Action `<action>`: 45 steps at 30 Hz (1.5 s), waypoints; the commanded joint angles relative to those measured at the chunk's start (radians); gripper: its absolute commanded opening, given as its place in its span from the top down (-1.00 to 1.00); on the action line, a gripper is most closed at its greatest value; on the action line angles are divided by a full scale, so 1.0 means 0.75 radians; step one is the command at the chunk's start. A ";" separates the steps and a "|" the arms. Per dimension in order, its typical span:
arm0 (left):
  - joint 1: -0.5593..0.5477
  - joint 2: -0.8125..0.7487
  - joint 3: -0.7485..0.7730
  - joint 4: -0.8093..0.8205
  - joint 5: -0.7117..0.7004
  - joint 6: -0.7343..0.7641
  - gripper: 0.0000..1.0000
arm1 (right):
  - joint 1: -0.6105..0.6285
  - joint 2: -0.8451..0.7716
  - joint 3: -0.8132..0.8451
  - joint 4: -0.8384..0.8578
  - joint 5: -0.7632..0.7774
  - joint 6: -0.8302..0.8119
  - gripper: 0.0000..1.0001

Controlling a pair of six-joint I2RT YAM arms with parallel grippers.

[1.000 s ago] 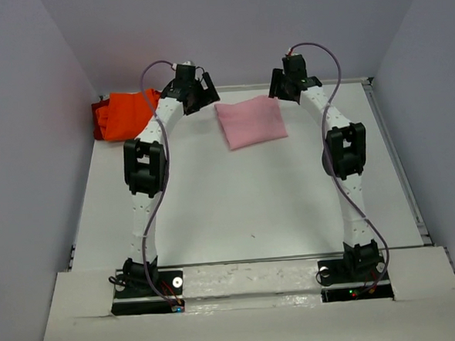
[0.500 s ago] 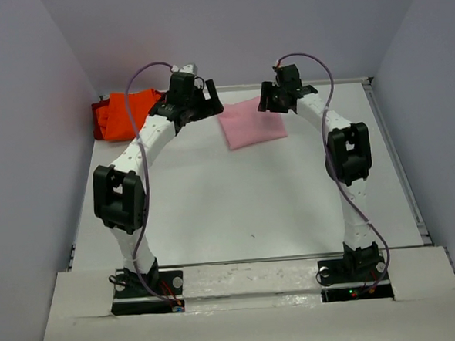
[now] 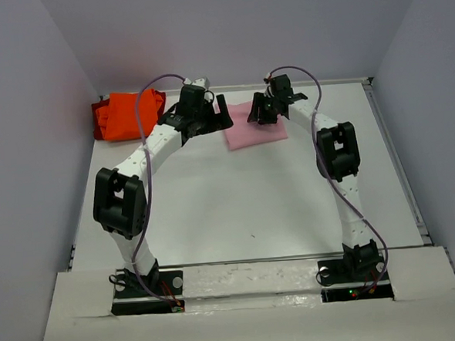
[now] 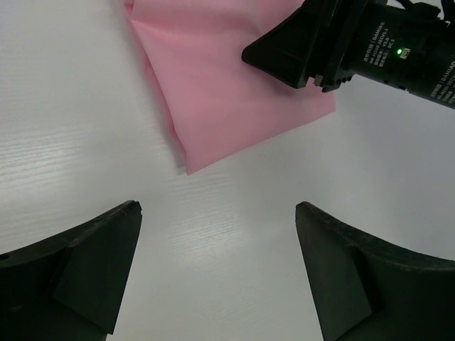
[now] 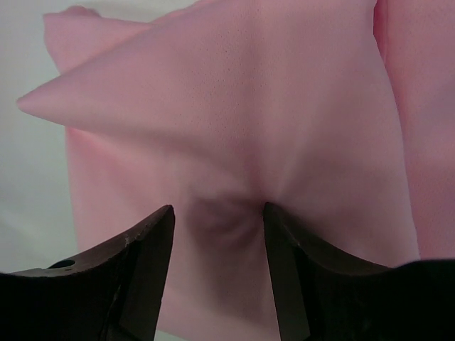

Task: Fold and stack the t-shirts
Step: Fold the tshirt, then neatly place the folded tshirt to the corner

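A folded light pink t-shirt (image 3: 257,130) lies flat at the back middle of the table. Bright orange t-shirts (image 3: 124,115) sit in a heap at the back left. My left gripper (image 4: 217,206) hangs open over bare table, just short of the pink t-shirt's (image 4: 227,78) near corner, with nothing between its fingers. My right gripper (image 5: 219,209) presses down on the pink t-shirt (image 5: 234,106) from above. Its jaws stand apart, and the cloth puckers into a small fold between the tips. In the overhead view the two grippers face each other across the shirt's left part.
The white table (image 3: 237,208) is walled by grey panels at the back and sides. A raised rail (image 3: 397,160) runs along the right edge. The right gripper's black body (image 4: 355,42) fills the upper right of the left wrist view.
The left arm rose a little, staying near the pink t-shirt's corner. The right gripper moved left onto the pink shirt, and its jaws narrowed a little.
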 commanded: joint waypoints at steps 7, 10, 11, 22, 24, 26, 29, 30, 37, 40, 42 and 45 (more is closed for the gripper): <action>0.012 -0.053 0.021 0.007 0.029 0.000 -0.98 | 0.021 -0.242 -0.488 0.079 -0.026 0.060 -0.12; 0.014 -0.051 0.019 0.007 0.037 -0.002 -0.98 | 0.048 -0.369 -0.636 0.108 0.021 0.060 -0.11; 0.013 -0.055 0.015 0.013 0.037 -0.002 -0.98 | 0.048 -0.408 -0.762 0.135 0.021 0.060 -0.11; 0.012 0.001 0.006 0.030 0.011 0.008 -0.98 | 0.101 -0.762 -0.857 0.061 0.070 -0.161 -0.94; 0.015 0.015 0.012 0.022 0.003 0.012 -0.98 | 0.140 -0.858 -0.804 -0.034 0.089 -0.253 -0.99; 0.012 0.015 0.010 0.022 -0.002 0.014 -0.98 | 0.174 -0.931 -0.777 -0.088 0.129 -0.292 -1.00; 0.012 0.017 0.023 0.003 0.001 0.022 -0.98 | 0.281 -1.038 -0.814 -0.139 0.270 -0.349 -0.99; 0.012 0.013 0.023 -0.001 -0.004 0.024 -0.98 | 0.311 -1.042 -0.824 -0.196 0.293 -0.404 -0.90; 0.008 0.015 0.025 -0.009 0.060 0.010 -0.98 | 0.624 -1.012 -0.994 -0.313 0.898 -0.617 -0.99; -0.006 0.019 0.039 -0.042 0.035 0.014 -0.98 | 0.669 -0.979 -1.072 -0.297 1.082 -0.652 -0.99; -0.018 0.019 0.039 -0.044 0.027 0.022 -0.98 | 0.686 -0.985 -1.112 -0.236 1.091 -0.664 -0.99; -0.041 0.033 0.043 -0.058 0.009 0.032 -0.98 | 0.686 -1.018 -1.200 -0.125 1.119 -0.683 -0.99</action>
